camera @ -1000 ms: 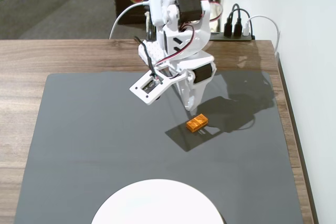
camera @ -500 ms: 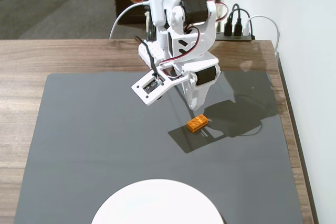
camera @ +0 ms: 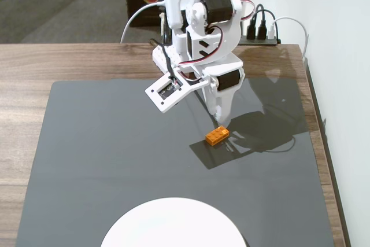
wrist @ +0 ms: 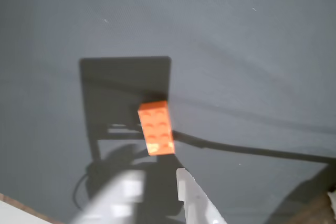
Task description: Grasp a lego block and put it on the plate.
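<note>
The orange lego block lies flat on the dark grey mat, right of centre in the fixed view. My white gripper points down just behind it, its tips close above the block's far end. In the wrist view the lego block lies studs up just ahead of my gripper. The two fingers are apart with only mat between them, so it is open. One fingertip is sharp and the other is blurred. The white plate sits at the front edge of the fixed view, partly cut off.
The grey mat covers most of a wooden table. A power strip with cables sits at the back right by the white wall. The wrist camera bracket sticks out left of the gripper in the fixed view.
The arm has barely moved, keeping the gripper close to the lego block. The block and plate have not moved.
</note>
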Available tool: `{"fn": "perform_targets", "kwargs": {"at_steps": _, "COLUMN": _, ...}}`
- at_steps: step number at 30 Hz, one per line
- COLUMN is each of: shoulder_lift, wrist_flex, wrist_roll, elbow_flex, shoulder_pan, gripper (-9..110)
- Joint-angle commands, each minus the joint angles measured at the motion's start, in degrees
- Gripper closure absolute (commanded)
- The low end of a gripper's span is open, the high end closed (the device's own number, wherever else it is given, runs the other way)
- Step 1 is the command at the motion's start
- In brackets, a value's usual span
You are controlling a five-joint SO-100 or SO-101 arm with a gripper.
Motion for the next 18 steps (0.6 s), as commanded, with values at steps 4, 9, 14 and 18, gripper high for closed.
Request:
{"fn": "perform_targets", "kwargs": {"at_steps": 4, "shoulder_lift": -0.6, "wrist_flex": 2.5, "wrist_roll": -1.2, "elbow_flex": -2.5, "shoulder_pan": -0.3, "gripper": 68}}
{"fn": "perform_targets", "kwargs": {"at_steps": 9, "shoulder_lift": -1.2, "wrist_flex": 4.6, "wrist_roll": -3.6, "elbow_flex": -3.3, "shoulder_pan": -0.1, "gripper": 60}}
{"fn": "perform_targets", "kwargs": {"at_steps": 14, "shoulder_lift": -2.7, "wrist_flex": 6.6, "wrist_roll": -6.0, "elbow_flex": -5.4, "shoulder_pan": 0.4, "gripper": 58}}
{"fn": "perform_targets", "kwargs": {"at_steps": 18, "shoulder_lift": -3.6, "wrist_flex": 6.9, "wrist_roll": -8.3, "elbow_flex": -6.0, "shoulder_pan": 1.0, "gripper": 58}}
